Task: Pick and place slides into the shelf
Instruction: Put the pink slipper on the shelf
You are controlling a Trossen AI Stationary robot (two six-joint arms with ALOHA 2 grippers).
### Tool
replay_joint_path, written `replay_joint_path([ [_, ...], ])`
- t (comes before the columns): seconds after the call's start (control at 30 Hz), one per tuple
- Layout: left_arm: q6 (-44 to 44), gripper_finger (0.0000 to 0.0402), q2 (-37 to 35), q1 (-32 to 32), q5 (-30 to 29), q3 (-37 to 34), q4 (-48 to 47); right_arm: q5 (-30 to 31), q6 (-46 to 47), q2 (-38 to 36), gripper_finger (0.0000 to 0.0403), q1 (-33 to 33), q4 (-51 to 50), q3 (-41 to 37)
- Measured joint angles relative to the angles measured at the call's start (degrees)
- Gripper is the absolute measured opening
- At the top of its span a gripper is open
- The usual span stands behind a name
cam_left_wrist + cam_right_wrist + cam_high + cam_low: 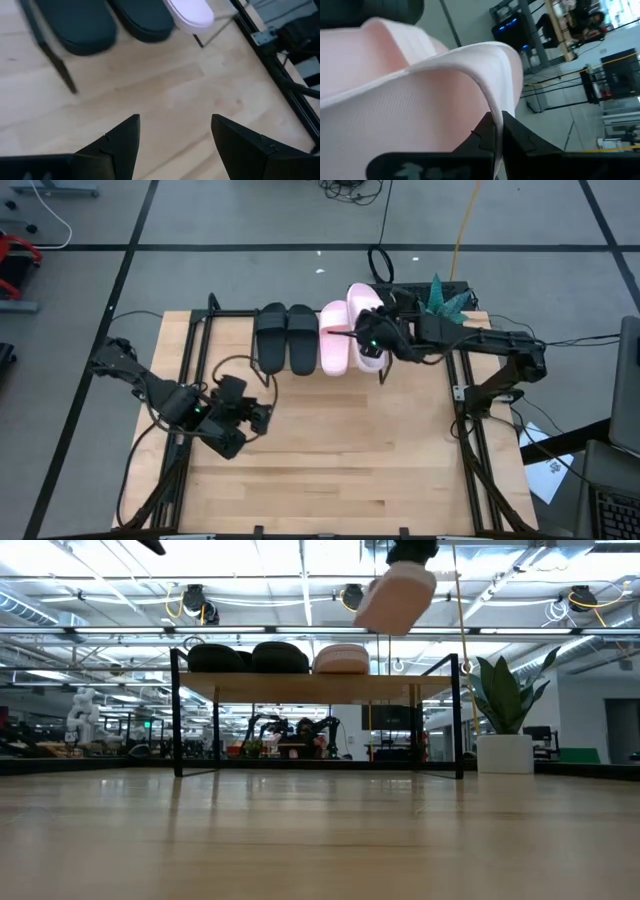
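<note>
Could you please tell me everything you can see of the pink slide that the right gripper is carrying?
The pink slide is pale pink and matte, with a thick sole and a broad strap that looks finely textured. The right gripper is shut on the strap's edge and holds the slide tilted in the air, above the right end of the shelf and touching nothing else. From above it hangs beside the other pink slide, which already lies on the shelf next to two black slides.

Grey floor (pixel 250 220) around light wooden desk (pixel 330 450), dark tape lines crossing it. Cables (pixel 350 188) on floor behind. Potted plant (pixel 503 710) in white pot. Ceiling strip lights (pixel 300 565) overhead. Lab equipment in far background.
</note>
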Motion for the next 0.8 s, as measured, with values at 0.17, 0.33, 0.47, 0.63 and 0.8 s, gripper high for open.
replay_joint_path([
  [0.17,-0.74,0.0239,-3.42,0.00,-0.39,0.00,-5.38,-3.15,-0.35,2.94,0.0000,-2.42,-1.14,0.00],
  [0.33,-0.81,0.0239,-6.26,0.00,-0.39,0.00,-10.41,-3.13,-0.56,6.09,0.0000,-2.75,-0.94,0.00],
  [0.47,-0.81,0.0239,-8.08,0.00,-0.36,0.00,-12.67,-2.48,-0.31,8.26,0.0000,-2.72,-1.55,0.00],
  [0.63,-0.39,0.0239,-9.89,0.00,-0.30,0.00,-14.64,-1.17,2.46,8.45,0.0000,-2.61,-2.69,0.00],
  [0.8,-0.35,0.0239,-10.52,0.00,-0.35,0.00,-17.26,-1.47,5.75,7.98,0.0000,-2.22,-5.06,0.02],
])
